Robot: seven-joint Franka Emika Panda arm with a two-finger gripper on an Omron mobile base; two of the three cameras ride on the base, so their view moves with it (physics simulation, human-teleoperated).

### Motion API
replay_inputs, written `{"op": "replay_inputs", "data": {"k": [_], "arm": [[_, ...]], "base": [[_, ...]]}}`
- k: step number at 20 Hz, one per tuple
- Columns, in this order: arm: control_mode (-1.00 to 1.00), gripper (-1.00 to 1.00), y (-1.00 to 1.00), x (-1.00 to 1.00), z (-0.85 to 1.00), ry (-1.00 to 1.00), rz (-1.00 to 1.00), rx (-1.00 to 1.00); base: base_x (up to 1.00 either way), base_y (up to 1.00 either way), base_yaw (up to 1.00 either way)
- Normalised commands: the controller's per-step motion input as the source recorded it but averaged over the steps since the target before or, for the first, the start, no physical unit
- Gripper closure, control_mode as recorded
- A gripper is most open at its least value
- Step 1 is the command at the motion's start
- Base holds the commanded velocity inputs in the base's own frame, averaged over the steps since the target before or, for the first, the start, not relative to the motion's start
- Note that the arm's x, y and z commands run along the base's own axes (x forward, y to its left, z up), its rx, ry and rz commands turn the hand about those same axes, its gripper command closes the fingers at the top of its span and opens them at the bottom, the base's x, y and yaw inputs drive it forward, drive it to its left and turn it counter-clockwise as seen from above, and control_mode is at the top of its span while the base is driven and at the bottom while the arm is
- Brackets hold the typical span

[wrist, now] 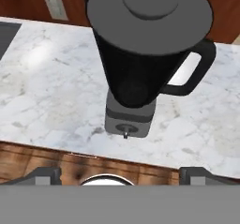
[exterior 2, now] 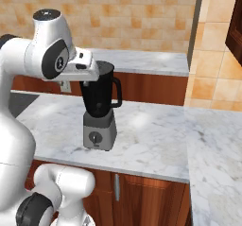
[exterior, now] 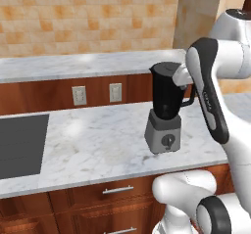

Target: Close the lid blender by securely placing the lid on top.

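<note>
A white marble counter (exterior: 93, 140) carries the blender (exterior: 165, 111), which stands upright near the front edge, grey base down, knob facing front. A dark cooktop (exterior: 19, 142) is set flush into the counter at its left. A higher marble ledge (exterior: 83, 64) runs along the far side.

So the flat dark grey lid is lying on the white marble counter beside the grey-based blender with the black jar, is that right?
Not quite. The flat dark grey lid is not on the white marble counter; it sits on top of the black jar of the grey-based blender, covering its rim, as the hand view shows. The blender itself does stand on that counter.
</note>
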Motion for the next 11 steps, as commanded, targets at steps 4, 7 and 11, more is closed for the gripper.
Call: {"op": "replay_inputs", "data": {"k": [4, 7, 11], "arm": [[-1.0, -1.0, 0.38, -0.7, 0.0, -0.09, 0.0, 0.0], [-1.0, -1.0, 0.66, -0.2, -0.06, -0.07, 0.0, 0.0], [-1.0, -1.0, 0.85, 0.08, -0.24, 0.01, 0.0, -0.03]], "base": [[0.0, 0.0, 0.0], [0.0, 0.0, 0.0], [0.0, 0.0, 0.0]]}}
